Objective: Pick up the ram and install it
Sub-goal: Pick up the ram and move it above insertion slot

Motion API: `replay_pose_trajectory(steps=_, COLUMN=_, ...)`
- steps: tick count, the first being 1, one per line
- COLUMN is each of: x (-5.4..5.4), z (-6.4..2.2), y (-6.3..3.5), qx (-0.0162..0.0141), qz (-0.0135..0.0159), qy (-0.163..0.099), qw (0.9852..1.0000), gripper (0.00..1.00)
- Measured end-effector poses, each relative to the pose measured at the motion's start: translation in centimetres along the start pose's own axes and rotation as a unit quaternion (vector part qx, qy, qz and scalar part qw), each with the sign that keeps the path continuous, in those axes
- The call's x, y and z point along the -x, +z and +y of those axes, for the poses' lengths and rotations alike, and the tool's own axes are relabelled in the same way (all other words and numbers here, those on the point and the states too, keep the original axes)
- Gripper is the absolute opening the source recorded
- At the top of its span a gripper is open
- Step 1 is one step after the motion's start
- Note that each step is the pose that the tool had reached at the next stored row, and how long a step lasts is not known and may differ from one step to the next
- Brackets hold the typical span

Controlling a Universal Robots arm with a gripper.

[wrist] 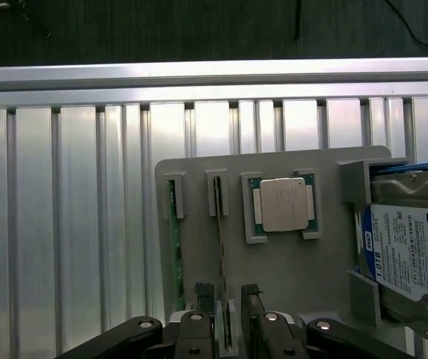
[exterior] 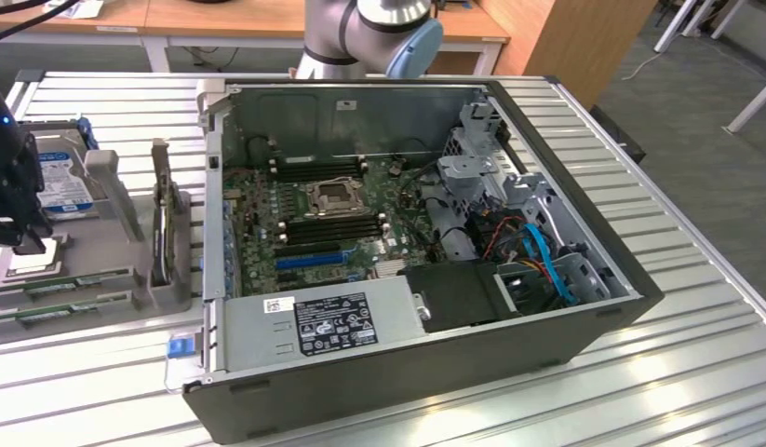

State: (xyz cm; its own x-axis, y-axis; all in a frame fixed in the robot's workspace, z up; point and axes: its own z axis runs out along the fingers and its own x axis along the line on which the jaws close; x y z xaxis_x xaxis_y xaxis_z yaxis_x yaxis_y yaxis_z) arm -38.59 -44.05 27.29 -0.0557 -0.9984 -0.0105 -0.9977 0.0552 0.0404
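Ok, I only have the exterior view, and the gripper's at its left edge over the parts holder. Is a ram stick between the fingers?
Observer: Yes. In the wrist view the open gripper has one finger on each side of the ram, which stands on edge in its slot.
Operator: Which stick?
Observer: The one next to the processor chip. A second stick stands one slot further from the chip.

Ram (wrist: 174, 239) green; processor (wrist: 284, 203) silver on green; hard drive (wrist: 412, 254) label blue-white; tray (wrist: 289, 277) grey; table (wrist: 72, 224) ribbed silver.
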Motion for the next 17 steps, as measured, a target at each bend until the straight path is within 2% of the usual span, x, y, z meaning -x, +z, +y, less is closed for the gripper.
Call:
replay_pose_trajectory(steps=13, x=-0.22, z=-0.01, y=0.01, qx=0.0000, qz=0.0000, qy=0.000, qw=1.0000, gripper=0.29)
replay_pose_trajectory(steps=17, x=-0.28, z=-0.03, y=0.39, qx=0.0000, qz=0.0000, qy=0.000, qw=1.0000, gripper=0.29)
